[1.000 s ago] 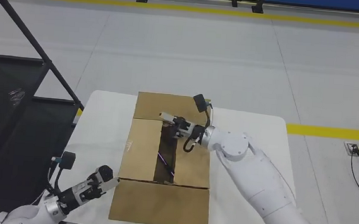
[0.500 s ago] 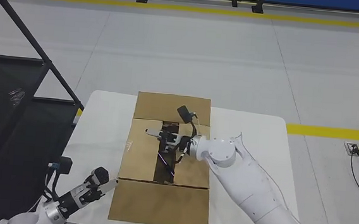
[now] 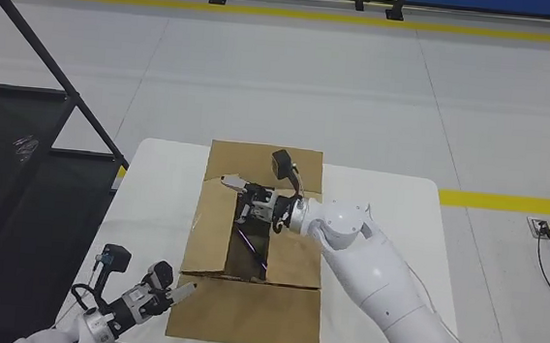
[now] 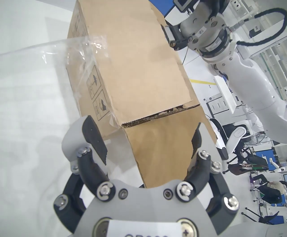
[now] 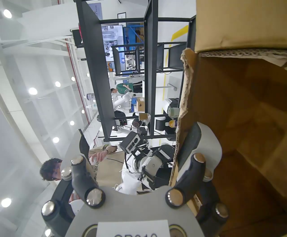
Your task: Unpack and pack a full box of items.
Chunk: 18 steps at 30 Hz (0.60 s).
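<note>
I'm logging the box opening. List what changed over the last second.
The right gripper moved across the box's gap to the inner flap on the left arm's side. Fingers open, it caught the flap's edge and tipped it up, widening the opening. The left gripper, open, sank a little, beside the near flap. The box stayed put on the table.

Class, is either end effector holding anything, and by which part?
Nothing is gripped. The right end effector is open, astride the edge of the raised flap of the cardboard box; the left end effector is open near the box's corner.
</note>
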Tool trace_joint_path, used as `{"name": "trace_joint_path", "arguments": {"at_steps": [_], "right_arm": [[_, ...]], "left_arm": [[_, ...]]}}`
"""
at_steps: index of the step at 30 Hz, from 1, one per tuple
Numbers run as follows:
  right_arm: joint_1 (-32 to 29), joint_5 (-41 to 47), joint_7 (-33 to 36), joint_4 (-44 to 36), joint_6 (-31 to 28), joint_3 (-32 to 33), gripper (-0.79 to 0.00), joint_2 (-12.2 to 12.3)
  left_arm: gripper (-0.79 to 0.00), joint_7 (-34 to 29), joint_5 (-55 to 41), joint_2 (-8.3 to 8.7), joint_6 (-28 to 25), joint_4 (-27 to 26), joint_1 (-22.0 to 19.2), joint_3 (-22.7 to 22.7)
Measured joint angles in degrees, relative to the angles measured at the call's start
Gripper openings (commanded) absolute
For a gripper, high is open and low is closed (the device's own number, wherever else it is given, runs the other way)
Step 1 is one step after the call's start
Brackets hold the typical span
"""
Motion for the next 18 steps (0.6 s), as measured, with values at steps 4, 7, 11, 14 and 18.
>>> {"name": "trace_joint_path", "arguments": {"at_steps": [4,7,11,14,18], "right_arm": [[0.59,2.29,0.99,0.09,-0.07,-0.13,0.0,-0.82],[1.2,3.5,1.59,0.45,-0.14,-0.35,0.0,-1.46],[2.08,4.26,2.15,1.14,-0.46,-1.05,0.0,-2.4],[2.62,5.07,3.31,2.02,-0.64,-1.55,0.0,-3.09],[3.2,6.98,6.2,3.62,-1.42,-1.85,0.0,-3.94]], "left_arm": [[0.0,1.6,2.95,-0.21,2.86,-1.1,-0.14,1.27],[0.0,3.33,6.03,-0.38,5.31,-1.91,-0.26,2.14],[0.0,6.74,9.05,-0.8,9.28,-2.58,-0.52,3.8],[0.0,10.07,11.16,-1.16,12.61,-2.84,-0.95,4.83],[0.0,13.62,11.87,-1.61,15.41,-2.83,-1.12,6.04]]}}
